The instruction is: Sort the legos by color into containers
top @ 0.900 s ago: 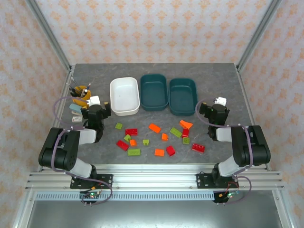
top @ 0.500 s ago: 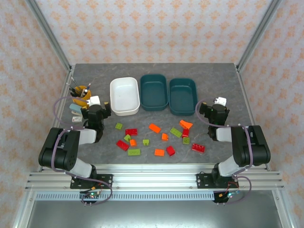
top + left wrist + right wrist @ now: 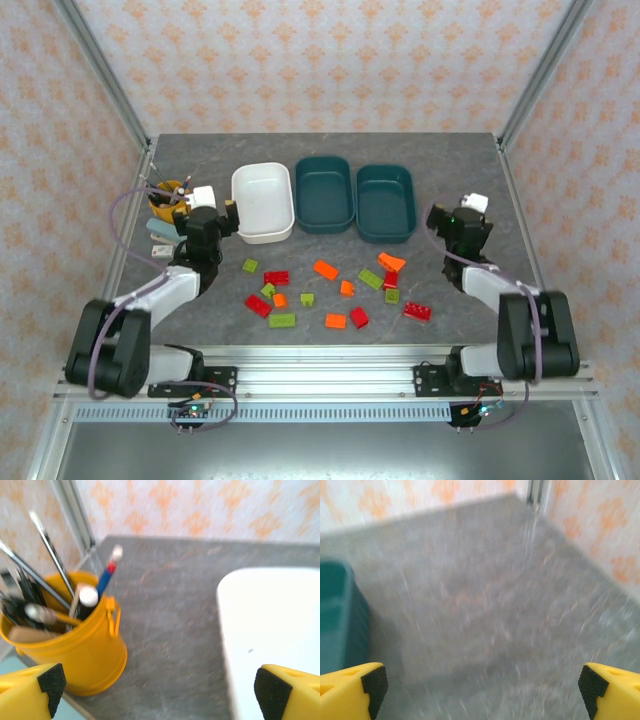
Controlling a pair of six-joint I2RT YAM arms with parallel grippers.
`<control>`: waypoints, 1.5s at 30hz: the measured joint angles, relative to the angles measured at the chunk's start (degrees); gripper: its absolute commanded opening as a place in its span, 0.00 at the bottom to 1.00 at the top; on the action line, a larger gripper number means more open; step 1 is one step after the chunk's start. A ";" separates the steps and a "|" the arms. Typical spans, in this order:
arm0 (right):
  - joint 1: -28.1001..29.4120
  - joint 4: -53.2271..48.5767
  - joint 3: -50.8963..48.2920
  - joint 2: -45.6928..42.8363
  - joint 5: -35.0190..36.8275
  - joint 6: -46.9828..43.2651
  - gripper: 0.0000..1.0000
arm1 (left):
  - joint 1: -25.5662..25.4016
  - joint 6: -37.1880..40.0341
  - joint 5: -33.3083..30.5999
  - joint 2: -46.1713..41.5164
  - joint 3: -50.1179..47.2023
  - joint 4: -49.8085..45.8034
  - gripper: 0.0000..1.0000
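My left pincer point(image 3: 162, 682) beside the white tub point(image 3: 262, 203) and my right pincer point(image 3: 483, 681) near the right teal tub point(image 3: 385, 200) both gape empty, so I should drop each onto one brick of the legos point(image 3: 347, 288) scattered near-centre on the worktop point(image 3: 450, 165), straddling it squarely.
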 measured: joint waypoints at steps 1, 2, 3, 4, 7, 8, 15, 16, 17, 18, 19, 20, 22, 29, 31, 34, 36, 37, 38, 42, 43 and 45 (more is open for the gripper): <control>0.15 -2.08 2.08 -2.62 0.74 0.59 0.99 | -1.42 -0.02 -1.11 -2.49 0.46 -1.33 1.00; 0.39 -4.42 4.63 -5.35 1.57 1.40 0.99 | -2.89 -0.04 -2.32 -4.90 1.18 -2.86 1.00; 0.70 -6.99 7.52 -7.80 2.34 2.32 0.99 | -4.50 -0.07 -3.43 -6.99 2.29 -4.39 1.00; 1.09 -9.77 10.73 -9.86 2.97 3.37 0.99 | -5.79 -0.11 -4.20 -8.41 3.32 -5.46 1.00; 2.23 -20.94 23.82 -13.64 4.48 10.27 1.00 | -11.45 -0.11 -6.78 -12.07 7.89 -8.92 1.00; 2.36 -27.06 30.05 -13.75 4.55 14.34 1.00 | -13.60 -0.57 -7.28 -12.92 9.68 -9.90 1.00; 2.60 -63.28 52.96 -10.51 -1.03 35.82 0.84 | -14.86 -26.56 -3.61 -13.99 30.64 -38.40 1.00; 3.45 -67.91 53.46 -9.97 -1.40 38.12 0.81 | -14.58 -28.81 -1.62 -13.31 32.30 -41.05 1.00; 4.59 -72.78 53.42 -9.55 -1.90 41.09 0.79 | -14.38 -30.75 1.11 -12.31 33.79 -43.67 1.00; 5.92 -76.89 52.54 -8.90 -2.60 44.13 0.78 | -14.53 -32.11 3.76 -11.17 34.80 -45.97 1.00; 7.17 -80.13 50.69 -8.74 -3.30 47.04 0.76 | -14.95 -32.96 5.66 -10.01 35.39 -47.76 1.00; 8.55 -83.14 48.04 -9.16 -4.24 50.34 0.76 | -15.93 -33.38 8.00 -8.52 35.82 -49.88 1.00; 11.32 -87.76 41.90 -10.93 -6.12 56.98 0.77 | -18.80 -33.48 11.78 -5.20 35.50 -53.13 1.00; 13.90 -90.88 19.78 -16.96 -17.14 76.63 0.85 | -33.66 -30.08 21.49 -3.26 30.05 -58.29 0.98; 13.90 -89.48 15.56 -16.46 -19.80 80.11 0.86 | -37.70 -28.41 22.58 -4.04 28.98 -58.25 0.98; 13.90 -86.05 11.32 -15.21 -22.99 84.15 0.86 | -42.21 -26.10 23.12 -5.70 26.82 -57.77 0.98; 13.90 -82.79 8.68 -14.03 -25.14 86.40 0.86 | -44.33 -25.00 22.99 -6.67 25.42 -57.53 0.98; 13.90 -81.29 7.58 -13.31 -25.99 87.27 0.86 | -45.07 -24.57 22.86 -6.88 24.96 -57.46 0.98; 13.90 -79.82 6.60 -12.46 -26.82 88.11 0.87 | -45.62 -24.20 22.80 -7.02 24.68 -57.42 0.98; 13.90 -75.52 5.62 -9.42 -28.63 90.25 0.86 | -46.42 -24.00 21.97 -7.04 24.46 -56.98 0.98; 13.90 -74.27 5.62 -8.63 -29.03 90.62 0.85 | -46.71 -23.98 21.86 -6.99 24.46 -56.78 0.98; 13.90 -72.39 5.55 -7.19 -29.79 91.25 0.83 | -47.25 -23.98 21.79 -6.75 24.46 -56.41 0.98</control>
